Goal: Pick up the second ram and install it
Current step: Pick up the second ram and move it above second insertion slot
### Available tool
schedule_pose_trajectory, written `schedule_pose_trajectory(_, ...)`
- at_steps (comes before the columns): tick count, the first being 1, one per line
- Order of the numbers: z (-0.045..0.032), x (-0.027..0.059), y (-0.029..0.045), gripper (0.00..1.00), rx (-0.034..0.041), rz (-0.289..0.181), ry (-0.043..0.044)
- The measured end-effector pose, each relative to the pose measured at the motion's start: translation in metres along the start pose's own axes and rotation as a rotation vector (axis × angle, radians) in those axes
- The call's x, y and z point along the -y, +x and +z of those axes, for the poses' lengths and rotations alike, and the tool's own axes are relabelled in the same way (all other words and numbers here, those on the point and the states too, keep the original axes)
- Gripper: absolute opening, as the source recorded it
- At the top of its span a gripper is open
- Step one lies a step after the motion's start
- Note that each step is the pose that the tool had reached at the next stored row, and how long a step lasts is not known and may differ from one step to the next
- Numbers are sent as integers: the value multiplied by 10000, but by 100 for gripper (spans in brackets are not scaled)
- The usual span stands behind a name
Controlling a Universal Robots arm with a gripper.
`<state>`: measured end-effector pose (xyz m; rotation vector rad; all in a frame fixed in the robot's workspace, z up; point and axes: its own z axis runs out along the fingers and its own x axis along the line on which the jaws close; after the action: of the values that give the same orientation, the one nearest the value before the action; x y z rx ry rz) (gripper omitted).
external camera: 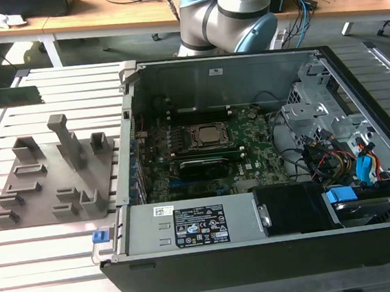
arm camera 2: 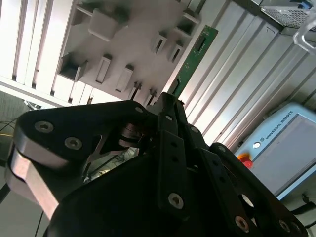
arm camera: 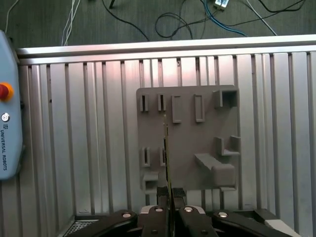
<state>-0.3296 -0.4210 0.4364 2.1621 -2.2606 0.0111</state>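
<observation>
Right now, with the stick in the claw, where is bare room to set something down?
Bare slatted aluminium table lies between the gray plastic fixture plate and the pale blue pendant, and again on the fixture's other side. Crowded: the fixture's raised blocks and the open black computer case. The claw grips the thin green ram stick.
</observation>
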Motion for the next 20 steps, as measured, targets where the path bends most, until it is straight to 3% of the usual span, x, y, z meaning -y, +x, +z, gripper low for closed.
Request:
schedule_pose_trajectory(7,-2,531,-24,14,-4,0,-3)
schedule_pose_trajectory(20,-6,1399,-63,14,-11,1,-57)
